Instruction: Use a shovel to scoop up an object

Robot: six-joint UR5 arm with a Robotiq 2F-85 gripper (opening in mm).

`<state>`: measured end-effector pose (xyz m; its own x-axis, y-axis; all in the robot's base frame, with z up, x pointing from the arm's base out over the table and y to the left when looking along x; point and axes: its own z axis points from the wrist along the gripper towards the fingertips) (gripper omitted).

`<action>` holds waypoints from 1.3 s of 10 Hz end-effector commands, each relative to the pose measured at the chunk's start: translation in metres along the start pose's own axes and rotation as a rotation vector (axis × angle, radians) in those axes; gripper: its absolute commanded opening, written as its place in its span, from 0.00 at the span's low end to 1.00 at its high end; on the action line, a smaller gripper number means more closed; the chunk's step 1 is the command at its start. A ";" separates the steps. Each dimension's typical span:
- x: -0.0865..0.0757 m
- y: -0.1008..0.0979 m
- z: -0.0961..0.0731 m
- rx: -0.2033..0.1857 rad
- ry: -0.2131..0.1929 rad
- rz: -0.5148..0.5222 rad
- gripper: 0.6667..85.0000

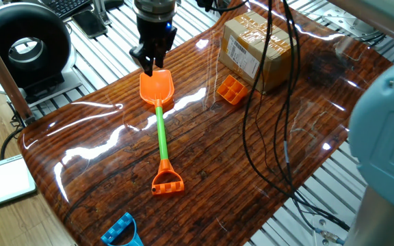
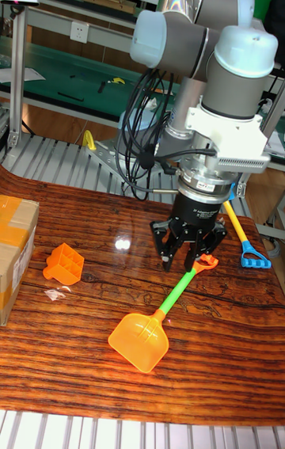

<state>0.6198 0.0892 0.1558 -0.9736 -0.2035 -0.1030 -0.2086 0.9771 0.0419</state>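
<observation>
The shovel lies flat on the wooden table, with its orange blade [image 1: 156, 87], green shaft [image 1: 161, 133] and orange loop end [image 1: 167, 182]. In the tall fixed view its blade [image 2: 141, 342] is nearest the camera. The object, a small orange gridded block [image 1: 231, 89] [image 2: 64, 264], sits apart from the blade, next to the cardboard box. My gripper [image 1: 148, 67] [image 2: 183, 264] hangs open above the shovel, fingers pointing down, holding nothing. The fixed view puts it over the blade's far edge and the tall fixed view puts it by the loop, so it is well above the table.
A brown cardboard box [image 1: 258, 48] [image 2: 14, 251] stands at the table's far corner beside the block. The blue handle of a second toy [image 1: 123, 231] [image 2: 254, 260] shovel lies at the near table edge. Black cables [image 1: 265, 123] hang down from the arm over the table's right half.
</observation>
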 end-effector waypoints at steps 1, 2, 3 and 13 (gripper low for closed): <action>0.005 0.001 0.000 -0.010 0.011 0.014 0.48; 0.006 0.004 0.001 -0.018 0.014 0.018 0.48; 0.009 0.004 0.005 -0.018 0.014 0.018 0.48; 0.048 0.014 0.017 -0.006 0.086 -0.103 0.47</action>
<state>0.5793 0.0919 0.1337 -0.9601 -0.2765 -0.0421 -0.2778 0.9602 0.0287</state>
